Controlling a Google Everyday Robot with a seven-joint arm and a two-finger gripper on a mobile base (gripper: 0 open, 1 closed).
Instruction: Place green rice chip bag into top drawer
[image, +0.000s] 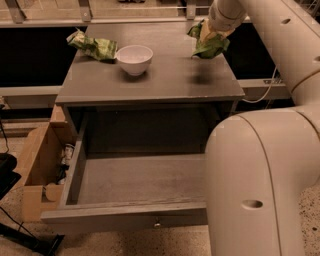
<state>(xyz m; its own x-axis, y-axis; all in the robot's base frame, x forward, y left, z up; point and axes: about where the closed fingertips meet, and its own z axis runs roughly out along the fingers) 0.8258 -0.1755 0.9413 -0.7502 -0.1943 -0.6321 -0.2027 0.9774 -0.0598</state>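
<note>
My gripper (206, 31) is at the back right of the cabinet top, shut on the green rice chip bag (214, 47). The bag hangs crumpled from the gripper, a little above the surface, and casts a shadow on the top below it. The top drawer (125, 216) is pulled wide open below the cabinet top, towards the camera, with its small round knob (157, 225) on the front panel. Its inside is bare. My arm's large white links fill the right side of the view and hide the drawer's right end.
A white bowl (134, 58) stands on the grey cabinet top (150, 82), left of centre. A second, paler green bag (93, 46) lies at the back left. An open cardboard box (37, 167) with small items sits on the floor, left of the drawer.
</note>
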